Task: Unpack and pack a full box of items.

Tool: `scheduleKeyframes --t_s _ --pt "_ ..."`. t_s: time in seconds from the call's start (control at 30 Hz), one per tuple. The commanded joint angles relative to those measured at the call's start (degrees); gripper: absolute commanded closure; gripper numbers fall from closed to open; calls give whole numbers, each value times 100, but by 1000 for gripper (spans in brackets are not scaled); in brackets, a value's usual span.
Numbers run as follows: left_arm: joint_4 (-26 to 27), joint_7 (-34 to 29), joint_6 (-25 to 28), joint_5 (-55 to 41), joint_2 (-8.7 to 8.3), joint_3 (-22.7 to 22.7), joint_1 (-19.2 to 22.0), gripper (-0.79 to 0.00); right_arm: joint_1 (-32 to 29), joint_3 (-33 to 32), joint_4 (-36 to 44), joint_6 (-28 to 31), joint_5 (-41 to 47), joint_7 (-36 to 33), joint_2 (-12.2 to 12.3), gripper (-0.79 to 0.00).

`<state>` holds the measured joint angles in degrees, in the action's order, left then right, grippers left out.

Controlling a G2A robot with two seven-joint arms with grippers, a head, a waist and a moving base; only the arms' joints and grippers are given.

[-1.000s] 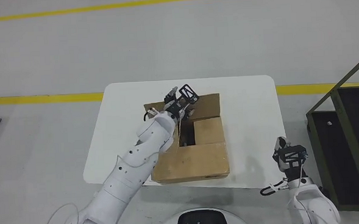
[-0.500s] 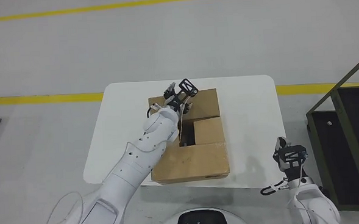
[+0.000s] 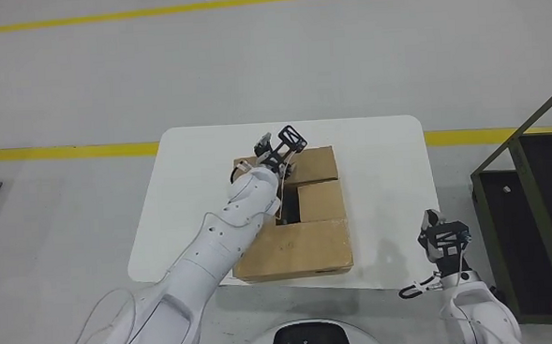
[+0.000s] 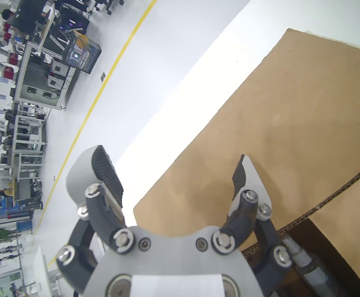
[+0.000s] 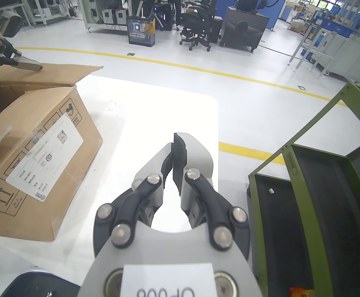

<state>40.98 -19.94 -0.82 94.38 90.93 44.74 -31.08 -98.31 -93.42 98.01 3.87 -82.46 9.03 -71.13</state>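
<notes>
Since 1 s ago the left gripper [image 3: 288, 138] has shifted a little toward the far edge of the table [image 3: 192, 176], and the far flap [image 3: 304, 166] beneath it lies flatter. The box [image 3: 294, 251] sits mid-table, closer to the near edge, with 1 dark gap between its flaps.

The left gripper is released and holds nothing. In the left wrist view 1 finger hangs over the flap and 1 over bare table.

The step looks like working this flap flat. Doing it well probably means pressing evenly near the flap's loose edge, keeping both fingers out of the gap and not shoving the box along the table.

The right gripper [image 5: 175, 146] is clenched on nothing near the table's right near corner.

Whether the left fingers touch the cardboard cannot be told, nor which side the flap hinges on. Inside the gap a pale bottle-like item [image 4: 298, 253] shows, and the arm and flaps hide the rest.
</notes>
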Motion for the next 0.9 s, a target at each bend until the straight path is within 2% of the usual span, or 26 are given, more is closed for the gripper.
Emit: scheduleKeyframes --t_s 0.0,0.3,0.5,0.7,0.87 --pt "-90 -29 35 -14 36 -21 30 -785 5 3 -5 -2 -2 -1 -1 -34" --pt "-335 41 66 -63 161 -32 134 -785 18 4 -39 -8 -12 -14 -6 -34" --pt "-88 325 17 -166 129 190 116 -785 34 -15 -18 11 25 -9 -9 -40" --pt "755 364 126 -118 -89 650 -277 -785 46 -64 82 97 261 11 -15 -71" --pt "2167 163 366 -8 -367 1261 -1063 -785 82 -119 207 474 508 24 -2 -58"
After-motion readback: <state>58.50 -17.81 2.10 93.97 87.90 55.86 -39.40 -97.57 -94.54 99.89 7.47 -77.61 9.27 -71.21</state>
